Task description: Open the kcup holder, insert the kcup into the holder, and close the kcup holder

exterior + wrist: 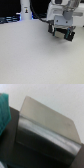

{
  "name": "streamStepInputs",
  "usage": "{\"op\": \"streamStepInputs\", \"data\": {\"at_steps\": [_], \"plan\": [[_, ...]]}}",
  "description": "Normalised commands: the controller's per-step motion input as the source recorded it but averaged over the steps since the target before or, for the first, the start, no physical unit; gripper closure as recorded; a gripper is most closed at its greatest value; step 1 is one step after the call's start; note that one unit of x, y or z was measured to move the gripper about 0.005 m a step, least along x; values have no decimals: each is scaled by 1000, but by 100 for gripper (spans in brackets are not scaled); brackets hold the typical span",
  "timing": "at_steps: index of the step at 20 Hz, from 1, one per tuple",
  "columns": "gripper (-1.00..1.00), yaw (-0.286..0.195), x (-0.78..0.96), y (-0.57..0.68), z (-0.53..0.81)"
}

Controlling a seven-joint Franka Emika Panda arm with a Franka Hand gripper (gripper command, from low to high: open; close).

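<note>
The gripper (61, 33) hangs over the kcup holder (65, 33) at the table's (35, 60) far edge, presumably to open it; fingers apparently spread; the kcup is not visible

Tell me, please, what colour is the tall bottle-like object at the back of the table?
White; the bottle-like object shows best in the exterior view, standing upright at the far edge.

Your arm sits at the exterior view's upper right.
Its gripper (60, 33) points downward, dark fingers (52, 29) visibly spread apart.
</note>
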Motion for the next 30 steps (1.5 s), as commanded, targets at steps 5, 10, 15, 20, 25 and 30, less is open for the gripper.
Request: {"op": "streamStepInputs", "data": {"at_steps": [5,10,15,20,25,30], "plan": [[-100,141,-523,433,-1],[-100,126,-524,453,0],[-100,116,-610,447,7],[-100,105,-606,414,9],[-100,68,-592,425,100],[-100,5,-62,265,701]]}}
